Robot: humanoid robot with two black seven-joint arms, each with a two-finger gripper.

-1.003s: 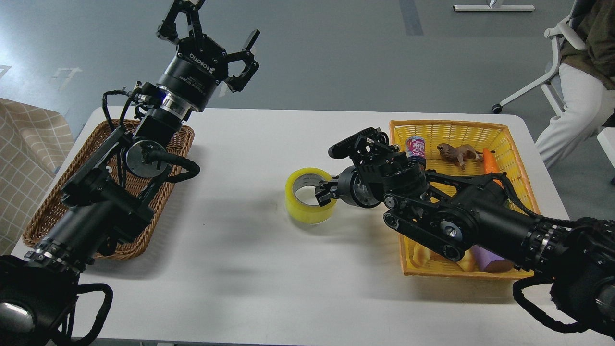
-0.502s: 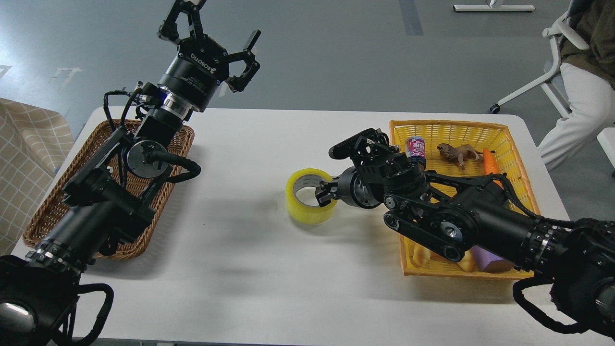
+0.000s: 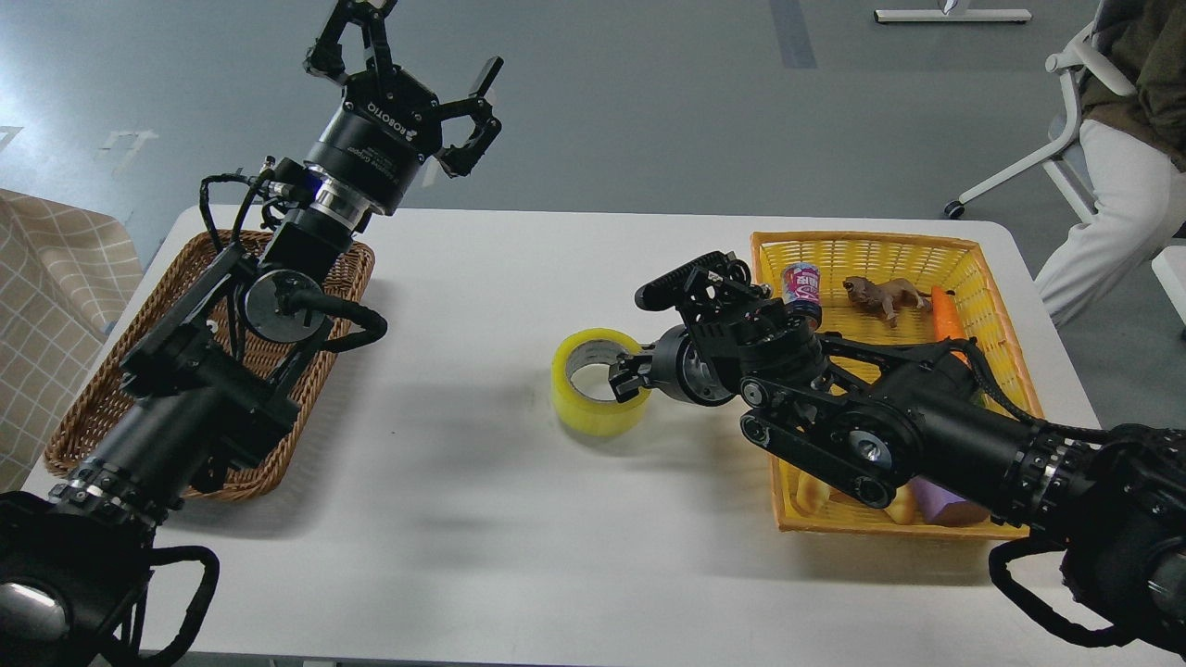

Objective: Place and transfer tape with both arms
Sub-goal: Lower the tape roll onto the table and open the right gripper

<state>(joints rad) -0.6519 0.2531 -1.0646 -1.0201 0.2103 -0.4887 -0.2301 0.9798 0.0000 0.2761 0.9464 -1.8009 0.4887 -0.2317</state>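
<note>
Little has moved since before: left gripper hangs spread-fingered above the wicker basket, while the tape is held just above mid-table, its right rim pinched by the right gripper beside the yellow basket.

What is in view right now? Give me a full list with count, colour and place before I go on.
tape: 1, translucent yellow with grey-white core, held just above mid-table, right claw at its right rim
table: 1, white, fills the middle of the view
wicker basket: 1, brown, left end of table, partly under the left arm
plastic basket: 1, yellow, right end of table
can: 1, pink and blue print, back left of the yellow basket
toy lion: 1, brown, back of the yellow basket
carrot-like piece: 1, orange, right of the lion
purple block: 1, front of the yellow basket, mostly hidden
chair with seated person: 1, white, far right
left claw: 1, black, raised, spread open
right claw: 1, black, on the tape's rim
</note>
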